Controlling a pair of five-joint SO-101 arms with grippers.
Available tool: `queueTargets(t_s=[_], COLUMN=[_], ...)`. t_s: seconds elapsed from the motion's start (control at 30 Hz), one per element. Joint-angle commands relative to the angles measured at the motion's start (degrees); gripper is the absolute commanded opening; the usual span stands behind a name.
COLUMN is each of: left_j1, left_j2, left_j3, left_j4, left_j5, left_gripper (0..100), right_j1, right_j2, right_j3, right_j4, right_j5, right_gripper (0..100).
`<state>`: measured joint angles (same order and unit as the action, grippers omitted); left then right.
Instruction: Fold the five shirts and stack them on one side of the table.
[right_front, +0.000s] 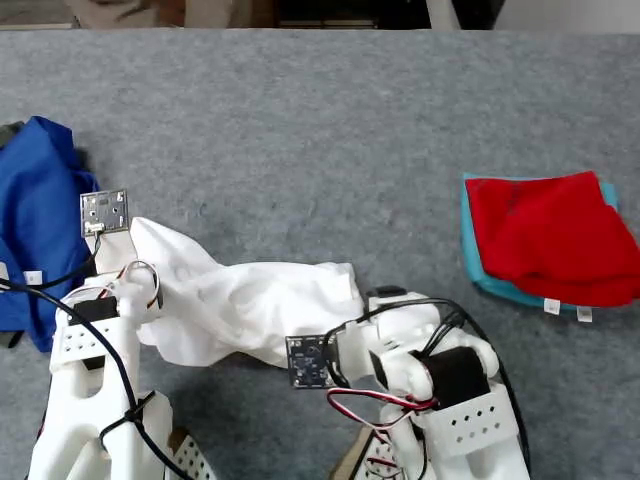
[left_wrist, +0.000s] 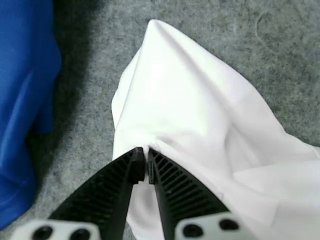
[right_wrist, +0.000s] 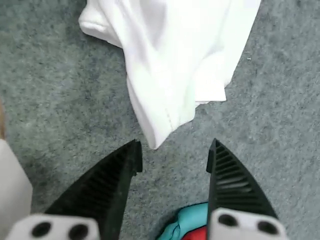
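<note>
We see a grey, felt-like table (right_front: 330, 120). A crumpled white shirt (right_front: 240, 300) lies across it, running from the tips of the left gripper (left_wrist: 142, 160) to a spot just ahead of the right gripper (right_wrist: 174, 152). A blue shirt (right_front: 35, 210) lies bunched on the table just beside the left gripper, opposite the white one. Well apart from the right gripper, out to its side, a folded teal shirt (right_front: 471, 250) lies flat on the table under a red shirt (right_front: 550, 235).
</note>
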<state>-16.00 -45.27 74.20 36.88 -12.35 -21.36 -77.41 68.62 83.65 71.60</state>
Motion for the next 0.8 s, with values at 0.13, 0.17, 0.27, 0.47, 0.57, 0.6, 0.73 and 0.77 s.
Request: queueTargets(t_s=[0.13,0.17,0.27,0.47,0.57,0.6,0.73,0.77], left_j1=[-0.35,-0.35,-0.35,-0.35,-0.35,-0.35,-0.35,-0.35], left_j2=[0.13,0.13,0.13,0.13,0.13,0.13,0.13,0.13], left_j3=[0.0,0.0,0.0,0.0,0.0,0.0,0.0,0.0], left_j4=[-2.11,-2.11,-2.11,-2.11,-2.11,-2.11,-2.11,-2.2], left_j5=[0.0,0.0,0.0,0.0,0.0,0.0,0.0,0.0], left_gripper=[2,2,2,2,2,2,2,2], right_j1=[-4.62,-4.88,-4.7,-4.79,-4.79,-4.79,-4.53,-4.53], right_j2=[0.48,0.48,0.48,0.48,0.48,0.48,0.48,0.4], right_j3=[-0.75,-0.75,-0.4,-0.75,-0.75,-0.75,-1.19,-1.71], right_j4=[2.11,2.29,2.37,2.2,2.2,2.2,2.2,2.2], right_j5=[-3.43,-3.69,-3.96,-3.87,-3.96,-3.96,-4.04,-4.13], right_gripper=[21.7,21.7,21.6,16.1,16.1,16.1,16.0,16.0])
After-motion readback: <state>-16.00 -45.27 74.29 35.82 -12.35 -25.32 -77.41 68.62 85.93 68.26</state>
